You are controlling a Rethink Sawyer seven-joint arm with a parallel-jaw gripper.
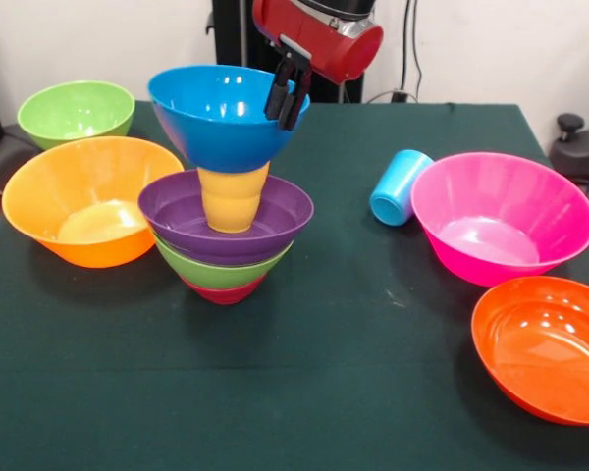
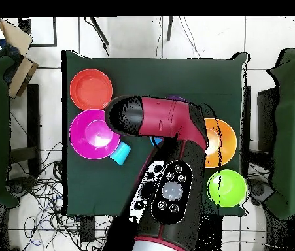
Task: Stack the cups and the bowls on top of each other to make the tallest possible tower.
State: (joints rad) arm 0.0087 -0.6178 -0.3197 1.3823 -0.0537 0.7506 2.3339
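The tower (image 1: 226,231) stands left of centre: a small crimson bowl (image 1: 224,291) at the bottom, then a green bowl (image 1: 221,267), a purple bowl (image 1: 182,211) and the yellow-orange cup (image 1: 233,199). A blue bowl (image 1: 216,113) rests on that cup, slightly tilted. My gripper (image 1: 287,94) comes down at the blue bowl's far right rim, its two dark fingers close together on the rim. The light blue cup (image 1: 400,186) (image 2: 121,153) lies on its side beside the pink bowl (image 1: 501,216) (image 2: 94,134). In the overhead view the arm hides the tower and the gripper.
A large orange bowl (image 1: 88,201) (image 2: 220,140) and a second green bowl (image 1: 76,111) (image 2: 226,187) sit left of the tower. A red-orange bowl (image 1: 545,348) (image 2: 91,89) lies at the near right corner. The dark green table (image 1: 294,392) is bare in front.
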